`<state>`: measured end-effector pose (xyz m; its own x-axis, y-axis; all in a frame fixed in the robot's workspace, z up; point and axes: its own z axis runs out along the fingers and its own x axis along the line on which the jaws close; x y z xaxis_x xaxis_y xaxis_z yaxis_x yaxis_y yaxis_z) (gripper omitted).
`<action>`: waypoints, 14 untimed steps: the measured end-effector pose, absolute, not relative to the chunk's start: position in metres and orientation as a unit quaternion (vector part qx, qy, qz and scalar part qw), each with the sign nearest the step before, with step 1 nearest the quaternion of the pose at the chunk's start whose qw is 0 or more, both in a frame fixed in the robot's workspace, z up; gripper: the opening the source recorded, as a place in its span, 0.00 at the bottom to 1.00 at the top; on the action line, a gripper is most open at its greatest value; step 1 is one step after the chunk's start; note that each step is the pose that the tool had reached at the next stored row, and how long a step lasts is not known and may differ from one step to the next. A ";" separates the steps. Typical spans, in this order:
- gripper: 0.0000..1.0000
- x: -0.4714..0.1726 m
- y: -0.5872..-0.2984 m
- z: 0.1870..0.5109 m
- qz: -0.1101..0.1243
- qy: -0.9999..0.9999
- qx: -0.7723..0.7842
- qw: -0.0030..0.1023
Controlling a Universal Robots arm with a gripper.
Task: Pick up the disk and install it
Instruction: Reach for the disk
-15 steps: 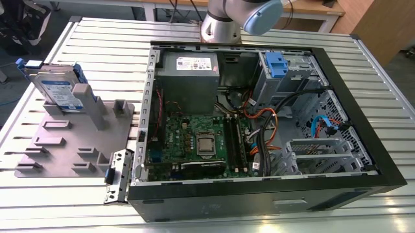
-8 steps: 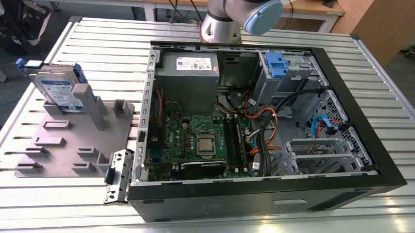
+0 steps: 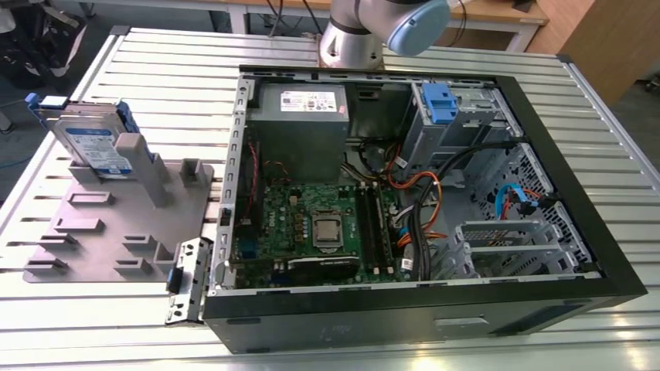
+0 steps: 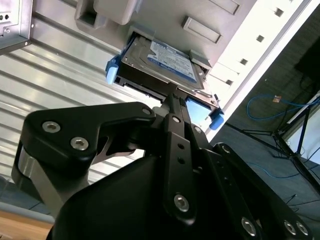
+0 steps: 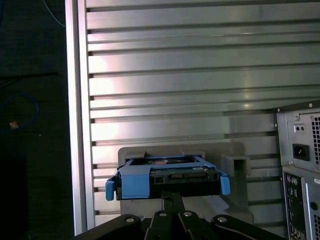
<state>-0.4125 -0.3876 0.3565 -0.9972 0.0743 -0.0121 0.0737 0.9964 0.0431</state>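
The disk [image 3: 93, 143] is a silver hard drive with a blue-and-white label and blue side rails. It stands on edge in a grey holder [image 3: 113, 224] at the exterior view's left. In both wrist views my gripper [image 4: 172, 96] [image 5: 173, 196] points at the disk [image 4: 165, 60] [image 5: 170, 176] from a distance. Its two thin black fingers lie together with nothing between them, shut and clear of the drive. My arm [image 3: 382, 31] reaches in at the back of the table.
An open computer case [image 3: 413, 193] lies on the slatted metal table, with a motherboard, cables and a grey power-supply box [image 3: 304, 104] inside. A bare blue bracket [image 3: 438, 104] sits in the drive bay at the back. The case's rear panel [image 5: 300, 150] stands beside the holder.
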 end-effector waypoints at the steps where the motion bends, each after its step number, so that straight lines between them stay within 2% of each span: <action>1: 0.11 -0.412 -0.388 0.356 0.021 0.999 0.037 0.007; 14: 0.11 -0.411 -0.387 0.351 0.021 0.999 0.030 0.007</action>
